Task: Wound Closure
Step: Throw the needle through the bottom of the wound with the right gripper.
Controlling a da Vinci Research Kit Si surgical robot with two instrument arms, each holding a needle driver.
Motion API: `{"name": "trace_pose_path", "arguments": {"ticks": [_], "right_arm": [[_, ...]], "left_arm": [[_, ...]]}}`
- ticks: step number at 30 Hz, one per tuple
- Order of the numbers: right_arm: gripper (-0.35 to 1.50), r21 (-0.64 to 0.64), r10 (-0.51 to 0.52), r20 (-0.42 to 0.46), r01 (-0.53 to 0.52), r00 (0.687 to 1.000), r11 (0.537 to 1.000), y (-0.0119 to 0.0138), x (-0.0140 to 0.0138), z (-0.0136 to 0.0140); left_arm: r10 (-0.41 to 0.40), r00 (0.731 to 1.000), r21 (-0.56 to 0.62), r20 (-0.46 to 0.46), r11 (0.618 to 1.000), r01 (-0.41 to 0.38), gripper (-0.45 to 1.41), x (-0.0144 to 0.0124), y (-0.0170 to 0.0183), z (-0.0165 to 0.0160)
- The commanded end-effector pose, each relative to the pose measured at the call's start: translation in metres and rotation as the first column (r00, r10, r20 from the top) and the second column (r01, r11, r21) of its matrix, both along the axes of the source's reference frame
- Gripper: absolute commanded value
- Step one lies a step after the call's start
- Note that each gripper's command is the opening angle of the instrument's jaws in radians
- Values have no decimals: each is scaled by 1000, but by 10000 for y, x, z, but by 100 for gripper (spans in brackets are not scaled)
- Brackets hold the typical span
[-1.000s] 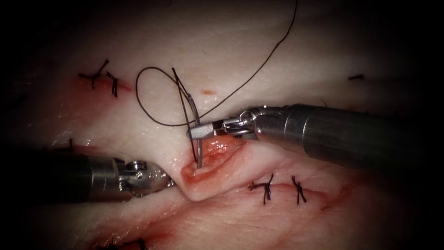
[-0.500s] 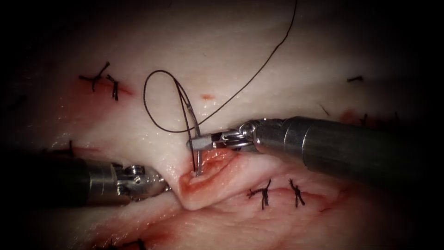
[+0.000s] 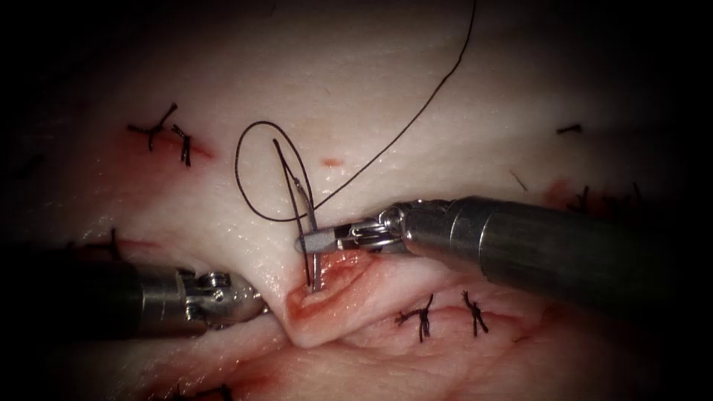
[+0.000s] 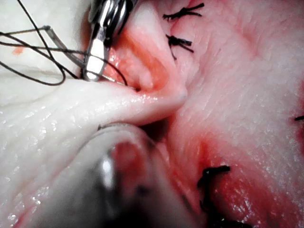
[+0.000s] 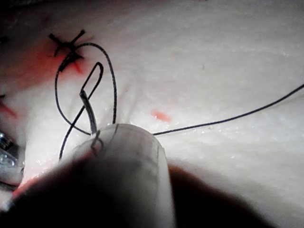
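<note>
Right tool: the right tool (image 3: pixel 316 241) comes in from the right, jaws clamped on the needle (image 3: pixel 312 256) about mid-curve, just above the cut (image 3: pixel 330 286).
Needle: it stands near upright; its lower end is down in the open cut, and I cannot tell how deep the tip sits. Its swaged end points up toward the thread loop (image 3: pixel 256 174).
Thread: the thread (image 3: pixel 416 119) runs from the needle's upper end, curls into a loop on the pale tissue (image 3: pixel 386 67) left of the needle, then trails up and off to the right.
Left tool: the left tool (image 3: pixel 238 297) lies low on the left with its tip pressed into the fold of tissue by the cut's left end; it looks to be gripping that lip, jaws closed on it, though the tip is half buried.
Old stitches: dark knots (image 3: pixel 423 315) sit below the cut, others up left.
Doing it well: my guess is a firm mid-curve grip, rotation along the needle's own arc, and a steadily held lip matter most; the loose loop could snag.
Change: over the last second the right tool and needle have sunk toward the cut, and the loop has tightened and drifted right.
</note>
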State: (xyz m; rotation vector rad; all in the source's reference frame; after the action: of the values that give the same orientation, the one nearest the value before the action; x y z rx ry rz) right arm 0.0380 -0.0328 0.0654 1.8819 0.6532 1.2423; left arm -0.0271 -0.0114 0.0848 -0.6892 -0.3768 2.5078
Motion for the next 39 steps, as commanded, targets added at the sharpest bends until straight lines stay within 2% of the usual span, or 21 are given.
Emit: {"name": "trace_pose_path", "arguments": {"ticks": [1,8,30,39], "right_arm": [[-35,0,-2,-5,2,1000,1000,4,9,-4],[-35,37,-22,-9,23,1000,999,2,4,-9],[-35,197,-97,-51,105,994,975,-37,17,-47],[-35,275,-43,-66,60,997,960,-39,21,-60]], "left_arm": [[0,1000,-1,2,1000,0,4,-6,2,5],[3,1000,0,0,1000,-3,5,-5,2,5],[2,1000,-5,-2,1000,-2,5,-3,3,5],[1,1000,-7,-3,1000,-1,5,-3,3,5]]}}
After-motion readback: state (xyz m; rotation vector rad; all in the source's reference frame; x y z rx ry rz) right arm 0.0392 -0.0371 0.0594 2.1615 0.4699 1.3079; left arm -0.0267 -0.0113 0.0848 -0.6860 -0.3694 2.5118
